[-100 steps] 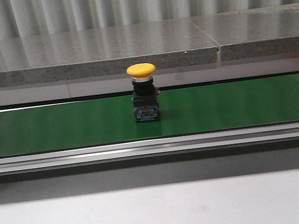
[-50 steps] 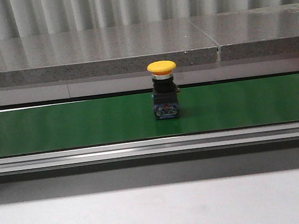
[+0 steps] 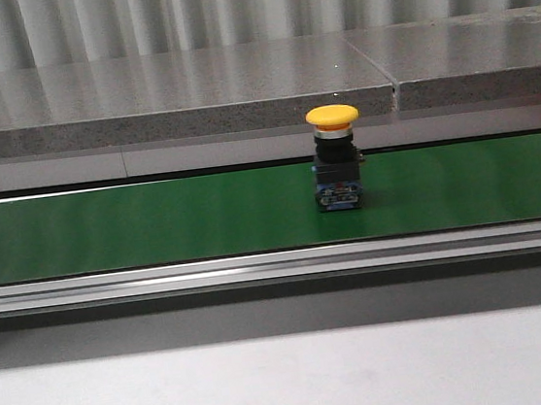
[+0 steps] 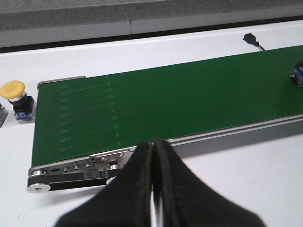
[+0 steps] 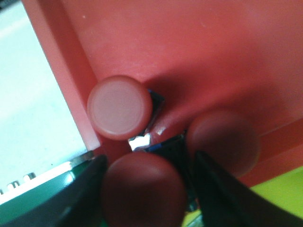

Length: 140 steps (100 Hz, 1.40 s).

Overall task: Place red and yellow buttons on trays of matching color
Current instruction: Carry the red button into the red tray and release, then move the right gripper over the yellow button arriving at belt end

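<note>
While a yellow button [image 3: 336,157] is standing upright on the green belt [image 3: 136,223], right of its middle, another yellow button [image 4: 14,94] is sitting on the white table [image 4: 246,184] just off the belt's end. The left gripper [image 4: 153,189] is hanging over the belt's near edge with its jaws pressed together, holding nothing. Three red buttons [image 5: 119,107] are sitting close together in the red tray [image 5: 199,52]. The right gripper [image 5: 147,189] is reaching around one of them, jaws spread on either side.
</note>
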Tool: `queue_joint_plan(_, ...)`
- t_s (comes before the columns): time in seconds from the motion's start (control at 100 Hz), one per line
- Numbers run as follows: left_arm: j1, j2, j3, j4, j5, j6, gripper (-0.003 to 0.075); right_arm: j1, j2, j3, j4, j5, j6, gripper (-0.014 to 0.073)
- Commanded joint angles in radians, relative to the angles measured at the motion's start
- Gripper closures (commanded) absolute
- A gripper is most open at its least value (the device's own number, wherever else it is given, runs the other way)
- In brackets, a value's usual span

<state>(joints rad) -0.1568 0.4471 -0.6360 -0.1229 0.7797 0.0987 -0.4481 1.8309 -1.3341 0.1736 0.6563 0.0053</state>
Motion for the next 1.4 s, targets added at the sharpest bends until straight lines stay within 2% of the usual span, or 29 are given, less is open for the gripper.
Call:
queue_joint_plan(0.0, -0.008, 0.005, -0.026, -0.012, -0.066, -0.001, 0.0741, -0.009, -0.041, -0.024, 0.005, -0.025, 0.0, 0.0057)
queue_joint_plan(0.22, -0.008, 0.005, -0.026, -0.012, -0.066, -0.001, 0.0741, -0.009, -0.073, -0.024, 0.004, -0.035, 0.0, 0.0053)
queue_joint_plan(0.49, -0.008, 0.005, -0.026, -0.012, -0.066, -0.001, 0.0741, -0.009, -0.212, -0.024, -0.001, -0.052, -0.005, 0.0053)
queue_joint_plan(0.85, -0.008, 0.005, -0.026, -0.012, -0.066, -0.001, 0.0741, 0.012, -0.371, -0.024, -0.001, 0.025, -0.04, 0.0053)
queue_joint_plan(1.06, -0.008, 0.005, -0.026, -0.012, -0.066, -0.001, 0.0741, 0.134, -0.442, -0.024, -0.001, 0.066, -0.047, 0.0053)
queue_joint_plan(1.391, -0.008, 0.005, -0.026, -0.012, -0.066, -0.001, 0.0741, 0.431, -0.461, -0.024, -0.001, 0.129, -0.048, 0.0053)
